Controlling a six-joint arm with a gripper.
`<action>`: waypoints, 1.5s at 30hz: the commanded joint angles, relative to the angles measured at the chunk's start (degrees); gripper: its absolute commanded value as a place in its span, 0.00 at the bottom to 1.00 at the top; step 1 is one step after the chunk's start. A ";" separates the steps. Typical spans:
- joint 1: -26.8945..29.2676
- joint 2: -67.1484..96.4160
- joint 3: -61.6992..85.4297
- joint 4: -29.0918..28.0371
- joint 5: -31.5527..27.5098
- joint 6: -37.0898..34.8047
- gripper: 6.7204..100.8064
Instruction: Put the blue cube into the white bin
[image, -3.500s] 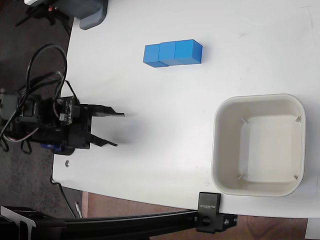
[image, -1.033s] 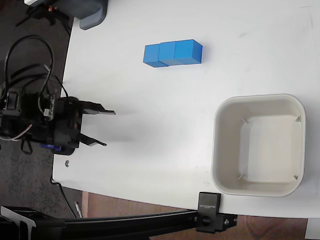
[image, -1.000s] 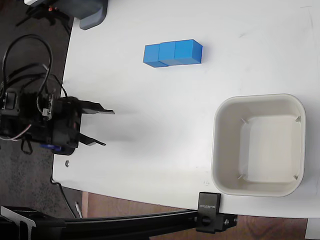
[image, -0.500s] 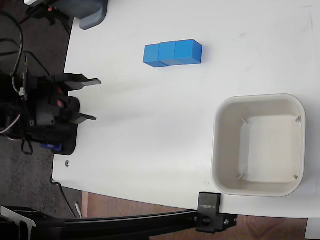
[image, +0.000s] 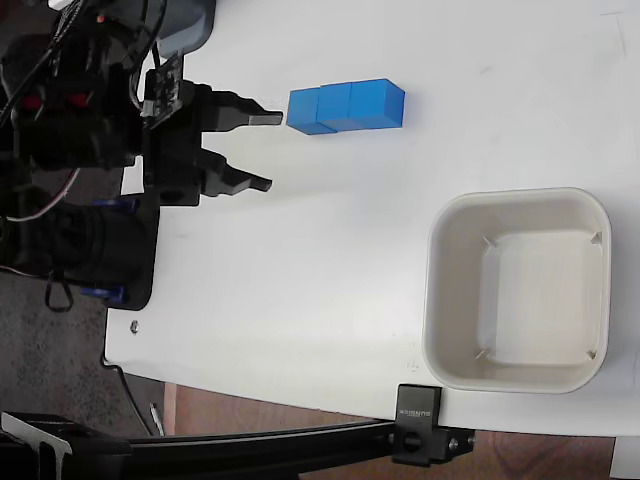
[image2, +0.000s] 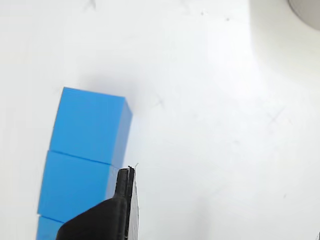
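Your gripper (image: 267, 151) sits at the upper left of the fixed view with its two black fingers (image: 250, 117) spread apart and holding nothing. The upper fingertip is just beside the left end of the row of blue cubes (image: 346, 106), not clearly touching it; the lower finger is over bare table (image: 330, 260) below the row. You have three cubes lined up touching one another in that row, well apart from the white bin (image: 517, 290), which stands at the lower right with nothing inside. In the wrist view one dark finger (image2: 122, 207) overlaps the right edge of the cubes (image2: 92, 125).
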 joint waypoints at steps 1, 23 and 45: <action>-6.24 1.23 -3.96 1.93 5.98 4.75 0.99; -22.59 -14.15 -9.76 6.33 13.71 26.63 0.99; -21.88 -14.15 -3.16 -2.46 12.30 29.44 0.99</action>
